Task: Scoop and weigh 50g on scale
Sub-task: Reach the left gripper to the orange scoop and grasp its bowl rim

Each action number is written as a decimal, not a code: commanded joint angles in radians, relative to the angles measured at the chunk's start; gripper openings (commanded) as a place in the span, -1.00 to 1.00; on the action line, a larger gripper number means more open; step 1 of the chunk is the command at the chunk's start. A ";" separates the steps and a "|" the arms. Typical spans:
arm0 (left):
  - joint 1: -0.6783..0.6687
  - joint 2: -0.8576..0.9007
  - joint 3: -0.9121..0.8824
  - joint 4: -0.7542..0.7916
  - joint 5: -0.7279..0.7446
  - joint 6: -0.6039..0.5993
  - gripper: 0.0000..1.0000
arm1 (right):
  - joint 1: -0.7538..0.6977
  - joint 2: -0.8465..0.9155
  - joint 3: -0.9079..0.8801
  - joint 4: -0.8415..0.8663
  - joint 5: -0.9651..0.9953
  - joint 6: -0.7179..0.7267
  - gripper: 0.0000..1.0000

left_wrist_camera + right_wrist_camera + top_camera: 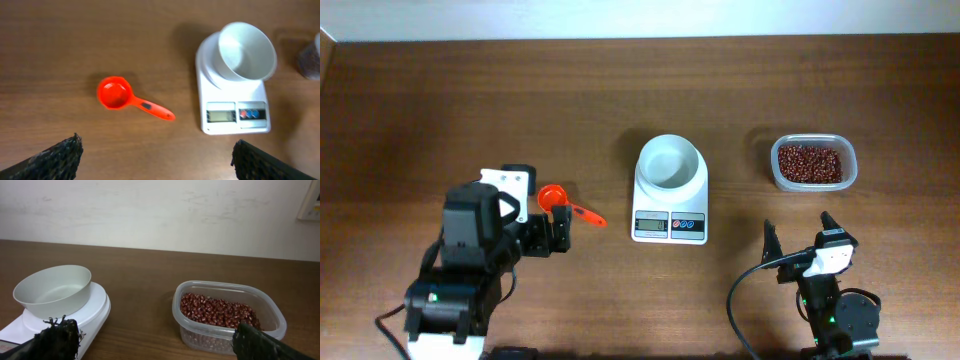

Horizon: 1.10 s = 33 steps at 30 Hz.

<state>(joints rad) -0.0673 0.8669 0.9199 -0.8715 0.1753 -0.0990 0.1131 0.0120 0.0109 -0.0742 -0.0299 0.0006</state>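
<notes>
Brown wooden table (pixel 440 100), pale wall behind. Small white digital scale (pixel 670 205) mid-table, round white bowl (pixel 670 163) on its platform. Dark red-brown beans (pixel 810 163) heaped in clear rounded-rectangular plastic tub (pixel 814 187), apart from scale on its right. Orange-red plastic scoop (pixel 567 205) lies flat left of scale, cup up, handle toward scale. Left gripper (pixel 156 157) near scoop, not touching; claw released, nothing held. Right gripper (pixel 800 238) short of tub; claw released, nothing held.
</notes>
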 commanded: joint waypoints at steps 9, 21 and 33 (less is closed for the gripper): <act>-0.005 0.071 0.031 -0.068 0.323 -0.010 0.98 | 0.006 -0.007 -0.005 -0.004 -0.010 0.007 0.97; -0.005 0.134 0.031 -0.134 -0.220 -0.594 0.86 | 0.006 -0.007 -0.005 -0.004 -0.010 0.007 0.97; -0.005 0.621 0.031 0.058 -0.329 -0.855 0.29 | 0.006 -0.007 -0.005 -0.004 -0.010 0.007 0.97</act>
<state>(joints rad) -0.0719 1.3979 0.9409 -0.8570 -0.1268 -0.8989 0.1131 0.0116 0.0109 -0.0742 -0.0303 0.0002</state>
